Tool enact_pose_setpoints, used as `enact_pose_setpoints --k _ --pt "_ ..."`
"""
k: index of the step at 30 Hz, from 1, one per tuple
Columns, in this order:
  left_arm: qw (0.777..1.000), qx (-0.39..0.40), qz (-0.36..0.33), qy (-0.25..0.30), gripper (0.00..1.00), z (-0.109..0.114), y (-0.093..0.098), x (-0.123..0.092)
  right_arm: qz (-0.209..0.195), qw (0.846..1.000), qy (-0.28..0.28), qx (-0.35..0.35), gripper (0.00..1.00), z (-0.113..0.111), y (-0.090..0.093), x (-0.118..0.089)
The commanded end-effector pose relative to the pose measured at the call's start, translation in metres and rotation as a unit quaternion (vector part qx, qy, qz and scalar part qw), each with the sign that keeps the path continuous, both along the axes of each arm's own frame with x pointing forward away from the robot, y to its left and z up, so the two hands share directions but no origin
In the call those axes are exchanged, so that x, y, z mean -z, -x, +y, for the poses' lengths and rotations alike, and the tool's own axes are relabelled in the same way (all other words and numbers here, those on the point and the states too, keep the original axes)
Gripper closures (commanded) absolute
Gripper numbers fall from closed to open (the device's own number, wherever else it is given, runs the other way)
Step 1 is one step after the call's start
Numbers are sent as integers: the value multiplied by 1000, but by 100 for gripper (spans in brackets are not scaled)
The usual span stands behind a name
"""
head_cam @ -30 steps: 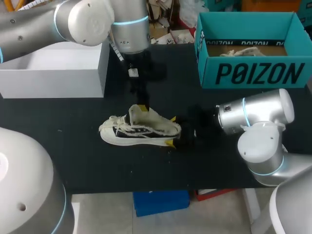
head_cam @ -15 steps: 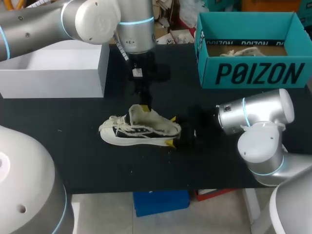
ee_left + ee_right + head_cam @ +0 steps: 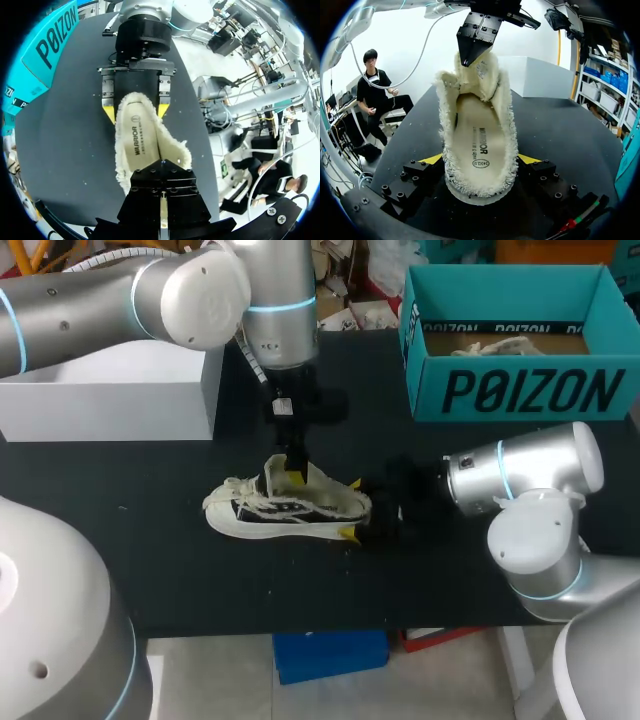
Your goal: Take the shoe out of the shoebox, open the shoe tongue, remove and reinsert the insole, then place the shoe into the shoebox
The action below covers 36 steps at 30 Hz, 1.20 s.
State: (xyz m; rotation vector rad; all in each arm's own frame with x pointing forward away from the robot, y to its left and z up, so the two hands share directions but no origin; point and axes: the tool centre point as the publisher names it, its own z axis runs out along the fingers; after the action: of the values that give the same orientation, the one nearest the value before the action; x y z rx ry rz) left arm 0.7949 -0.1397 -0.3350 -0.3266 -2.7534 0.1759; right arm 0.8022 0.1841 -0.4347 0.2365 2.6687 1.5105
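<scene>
Grip first: right pincer [image 3: 480, 160] pressed onto the heel of a white low sneaker with black side panels and fleecy cream lining [image 3: 285, 508], one yellow tip on each flank. Looks firm there, over what is likely the stiffest part, and probably the best place to steady it. Just above the soft padded tongue [image 3: 485, 75], left pincer [image 3: 472, 56], down at the throat; its tips are shut together. Likely light, floppy in the upper, with shaggy pile apt to slip and snag. Inside, flat cream insole [image 3: 480, 137], thin and bendy by the look; best pinched at an edge. Stands on its sole mid-way across the matte black desk [image 3: 150, 560], toe to 9 o'clock. At 2 o'clock, well apart, open teal cardboard shoebox [image 3: 520, 390].
</scene>
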Motion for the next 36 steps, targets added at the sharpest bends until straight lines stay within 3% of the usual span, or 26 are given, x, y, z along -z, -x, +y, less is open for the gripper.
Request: enact_pose_setpoints --k 1,36 --pt "1000 -1 1 -5 100 -5 1 13 0 1000 1 0 100 1 -1 4" --pt "999 -23 -3 -32 100 -7 23 69 0 1000 1 0 100 1 -1 4"
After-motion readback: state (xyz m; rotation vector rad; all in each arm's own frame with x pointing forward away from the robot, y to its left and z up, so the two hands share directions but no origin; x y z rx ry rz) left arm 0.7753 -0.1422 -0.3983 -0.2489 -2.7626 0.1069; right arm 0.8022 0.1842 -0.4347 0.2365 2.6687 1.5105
